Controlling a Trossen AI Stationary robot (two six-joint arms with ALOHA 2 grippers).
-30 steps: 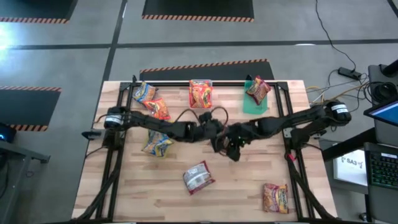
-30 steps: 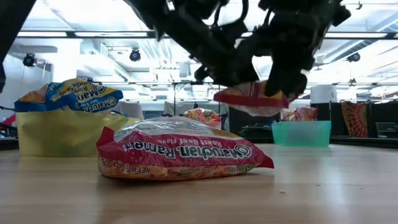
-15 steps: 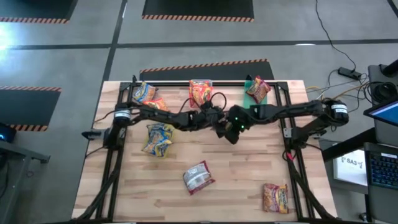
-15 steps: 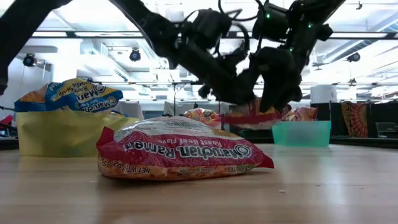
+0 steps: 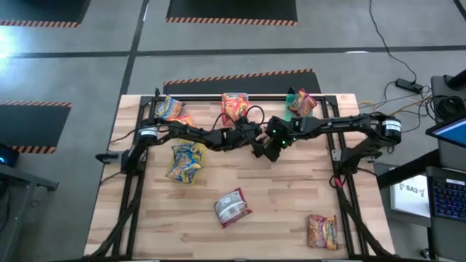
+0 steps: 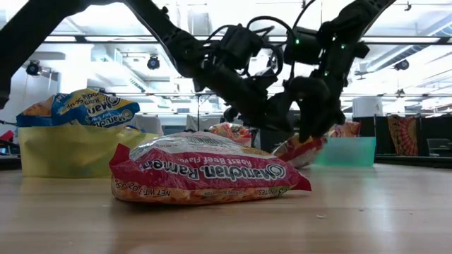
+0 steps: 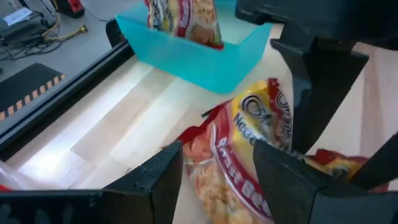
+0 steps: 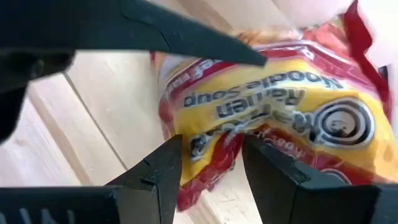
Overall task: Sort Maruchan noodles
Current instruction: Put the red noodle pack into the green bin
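Observation:
Both grippers meet over the table's middle, toward its far side. Between them is a red-and-yellow Maruchan packet (image 6: 299, 150), tilted, its lower end close to the table; whether it touches I cannot tell. My left gripper (image 7: 217, 152) comes from the left, my right gripper (image 8: 211, 143) from the right, and each is shut on this packet. A silvery-red packet (image 5: 231, 206) lies flat near the table's middle. A yellow-and-blue packet (image 5: 182, 161) sits on the yellow tub (image 6: 70, 152). Another orange packet (image 5: 322, 231) lies at the near right corner. My left gripper has the packet's printed face (image 7: 225, 163) between its two fingers, slanting down from the table's left. The packet spreads wider than the fingers on both sides. My right gripper pinches a creased part of the same packet (image 8: 219, 142), near one edge, coming from above and the right.
A green tub (image 7: 205, 59) with one packet standing in it is just beyond the grippers, toward the far right. A clear tub's orange packet (image 5: 234, 109) is at far centre, and two packets (image 5: 175, 116) are at far left. The near half of the table has bare wood.
Both grippers travelled together toward the table's far edge, carrying the packet. It was lifted and roughly level a second ago. It has since come down and tipped, one end now low by the table, close to the green tub.

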